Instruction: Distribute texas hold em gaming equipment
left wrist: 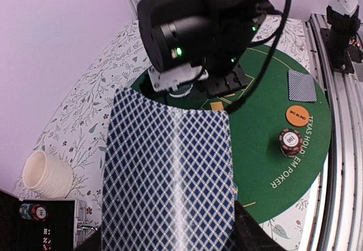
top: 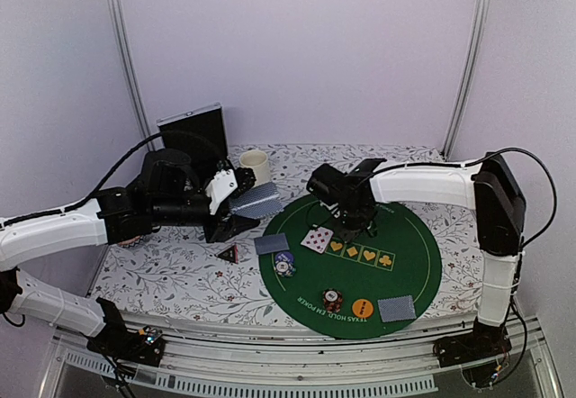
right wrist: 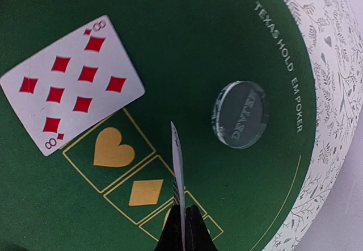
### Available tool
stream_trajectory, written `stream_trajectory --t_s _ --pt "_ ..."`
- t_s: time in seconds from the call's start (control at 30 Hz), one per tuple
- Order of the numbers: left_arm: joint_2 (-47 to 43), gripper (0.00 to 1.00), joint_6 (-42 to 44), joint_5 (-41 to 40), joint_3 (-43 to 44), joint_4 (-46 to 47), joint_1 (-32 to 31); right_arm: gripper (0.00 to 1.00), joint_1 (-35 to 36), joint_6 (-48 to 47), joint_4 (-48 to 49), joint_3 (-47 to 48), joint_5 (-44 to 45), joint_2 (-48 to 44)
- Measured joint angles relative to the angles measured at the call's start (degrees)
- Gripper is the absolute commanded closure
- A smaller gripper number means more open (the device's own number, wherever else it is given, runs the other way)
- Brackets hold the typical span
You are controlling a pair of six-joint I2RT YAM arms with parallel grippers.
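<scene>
My left gripper (top: 236, 211), part open, grips playing cards (left wrist: 170, 171) with blue-white diamond backs, held over the table's left side. My right gripper (right wrist: 184, 224) is shut on one card (right wrist: 178, 166), seen edge-on above the gold boxes of the green mat (top: 423, 254). An eight of diamonds (right wrist: 71, 86) lies face up beside it, with a clear dealer disc (right wrist: 240, 114). On the mat are blue-white chips (top: 284, 263), a dark red stack (top: 332, 300), an orange disc (top: 363, 308) and two face-down cards (top: 397, 309) (top: 270, 244). The triangular token (top: 229, 254) lies off the mat. I see no pale green chips.
A cream mug (top: 254, 164) and an open black case (top: 193, 137) stand at the back left. The right arm's wrist (left wrist: 187, 29) hangs close in front of the left gripper. Floral cloth (top: 162, 272) covers the table.
</scene>
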Motion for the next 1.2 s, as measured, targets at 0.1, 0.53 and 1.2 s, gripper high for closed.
stream_trajectory --t_s 0.1,0.53,1.2 --pt "0.0 0.48 0.0 0.0 0.0 0.0 0.0 0.98 2.4 -1.1 -2.0 0.7 2.8 4.8" --pt "0.0 0.48 0.0 0.0 0.0 0.0 0.0 0.98 6.3 -7.8 0.8 1.4 0.6 9.5" --pt "0.0 0.48 0.0 0.0 0.0 0.0 0.0 0.25 4.3 -14.2 5.1 0.5 -5.1 9.3"
